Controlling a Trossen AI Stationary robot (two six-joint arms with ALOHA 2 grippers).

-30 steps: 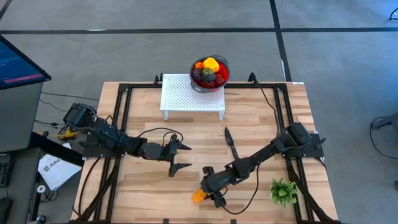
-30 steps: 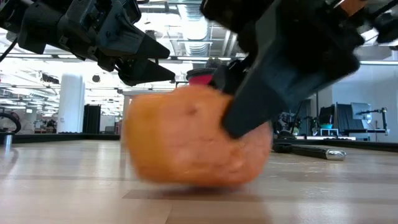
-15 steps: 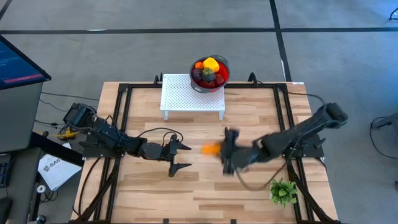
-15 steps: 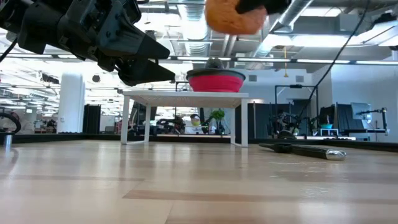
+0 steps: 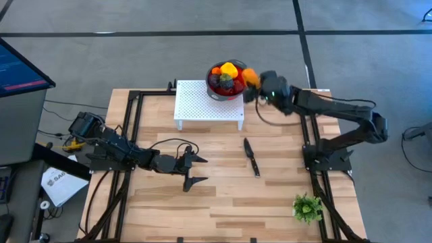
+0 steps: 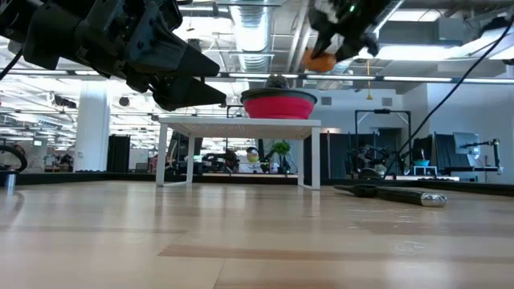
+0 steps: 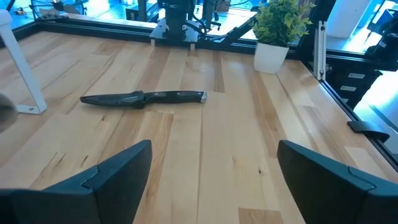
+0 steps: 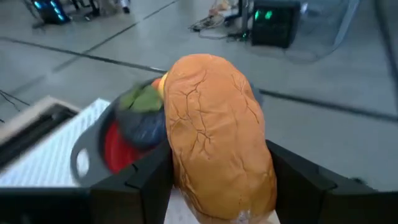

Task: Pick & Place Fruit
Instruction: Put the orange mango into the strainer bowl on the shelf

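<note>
A red bowl (image 5: 240, 86) heaped with toy fruit (image 5: 228, 71) stands on a white perforated stand (image 5: 202, 101) at the table's far edge. My right gripper (image 5: 254, 82) is raised just right of the bowl, shut on an orange toy fruit (image 5: 250, 76) with a cracked skin (image 8: 214, 130); the low view shows it high above the stand (image 6: 321, 60). My left gripper (image 5: 196, 169) is open, low over the table's left half, well away from the bowl. My right gripper pinches the orange fruit between its two fingers (image 8: 146, 180), one on each flank of it (image 8: 180, 162). The fruit is lifted clear, high beside the bowl's right rim (image 5: 246, 73), standing up between the fingers in the wrist view.
A black-handled knife (image 5: 251, 156) lies on the table's middle right, also in the left wrist view (image 7: 143, 98). A green plant sprig (image 5: 308, 208) sits by the near right corner. A black frame (image 5: 135, 101) borders the wooden top. A monitor (image 5: 20, 67) stands left.
My right gripper, holding the orange fruit, has swept from the table's near middle up and toward the far edge, ending beside the bowl's right rim. The fruit has gone from resting on the wood to being lifted high. My left arm has kept still.
</note>
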